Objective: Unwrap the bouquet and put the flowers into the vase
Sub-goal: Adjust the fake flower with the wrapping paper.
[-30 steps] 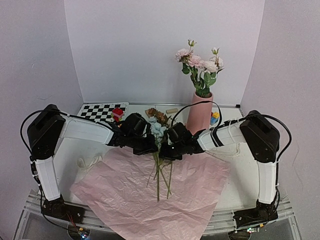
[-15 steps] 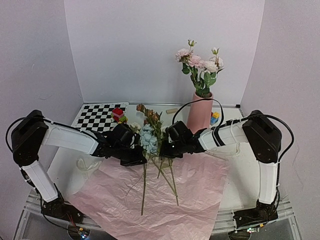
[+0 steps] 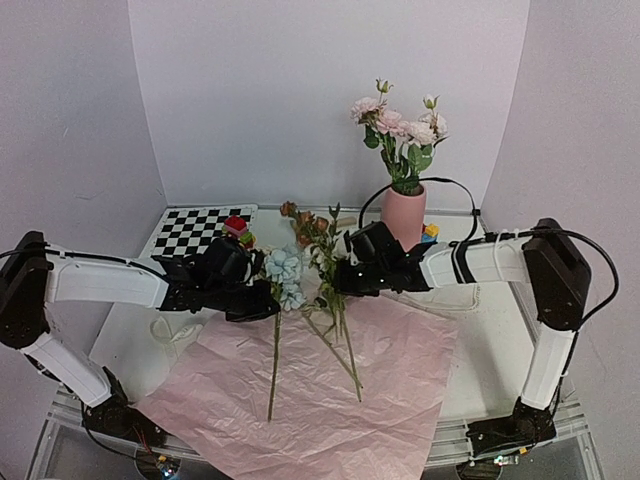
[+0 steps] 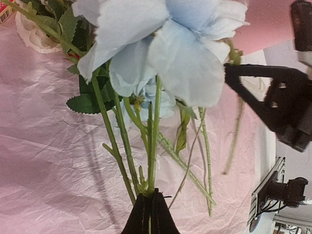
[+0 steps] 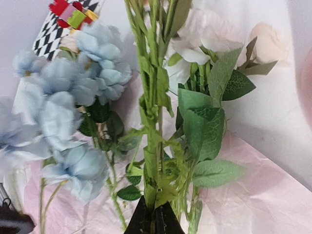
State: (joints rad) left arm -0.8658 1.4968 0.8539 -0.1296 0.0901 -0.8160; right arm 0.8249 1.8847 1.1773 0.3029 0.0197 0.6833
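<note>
The blue-flowered stems (image 4: 155, 146) rise straight out of the left end effector (image 4: 150, 214). Its fingers are pressed together on the green stalks, just below the lowest leaves. In the top view the pale blue heads (image 3: 283, 266) sit just beside its tip. One long stalk hangs down from it over the pink paper sheet (image 3: 300, 400) (crinkled, spread across the table (image 3: 475, 360)). Whether the stalk's end touches the paper cannot be told.

The right end effector (image 5: 155, 218) is likewise closed, clamped on a thicker bundle of leafy stems (image 5: 156, 146). A cream bloom (image 5: 195, 39) shows above the leaves in the wrist view, and rusty brown blooms (image 3: 300, 215) top the bundle from above. Its loose stalk ends fan out below it, over the paper. The two bunches are held side by side above the sheet, the blue heads just beside the leafy bundle.

The vase (image 3: 408, 210) stands upright toward the back of the table, just behind the right end effector. It already holds pink and cream flowers (image 3: 395, 125). A checkerboard (image 3: 195, 230) lies at the back left.
</note>
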